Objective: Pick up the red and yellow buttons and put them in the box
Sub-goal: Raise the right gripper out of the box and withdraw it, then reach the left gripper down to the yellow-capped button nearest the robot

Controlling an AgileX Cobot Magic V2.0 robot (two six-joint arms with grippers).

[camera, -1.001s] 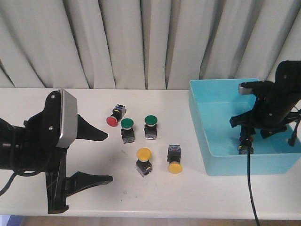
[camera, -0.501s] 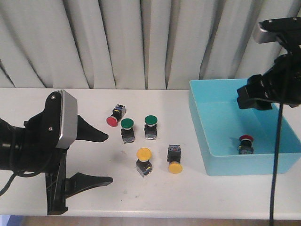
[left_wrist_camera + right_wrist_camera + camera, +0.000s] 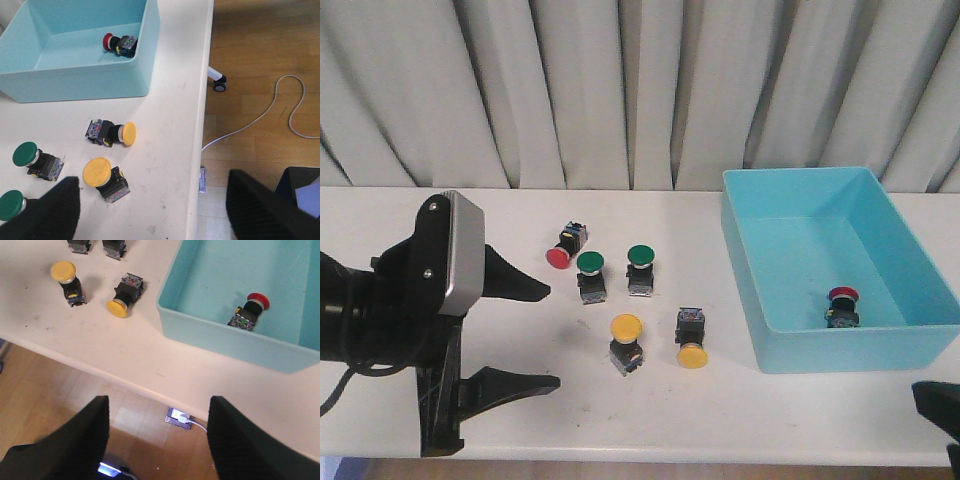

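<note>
One red button [image 3: 558, 257] lies on the white table. Near it are an upright yellow button [image 3: 626, 328] and a yellow button on its side [image 3: 691, 356]. Another red button [image 3: 842, 296] rests inside the turquoise box [image 3: 850, 350] at the right, near its front wall. My left gripper [image 3: 545, 335] hangs open at the table's left, empty, with the upright yellow button [image 3: 97, 171] just ahead of it. My right gripper [image 3: 157, 440] is open and empty, off the table's front edge over the floor. Its wrist view shows the box [image 3: 225, 340] and the red button [image 3: 258, 301].
Two green buttons [image 3: 590, 263] [image 3: 640, 256] stand between the red and yellow ones. A grey curtain [image 3: 620, 90] hangs behind the table. A dark part of the right arm [image 3: 935, 405] shows at the lower right corner. A cable [image 3: 280, 110] lies on the wooden floor.
The right gripper let go of the red button in the box, rose out of it, then drew back off the table's front edge. The left arm has not moved.
</note>
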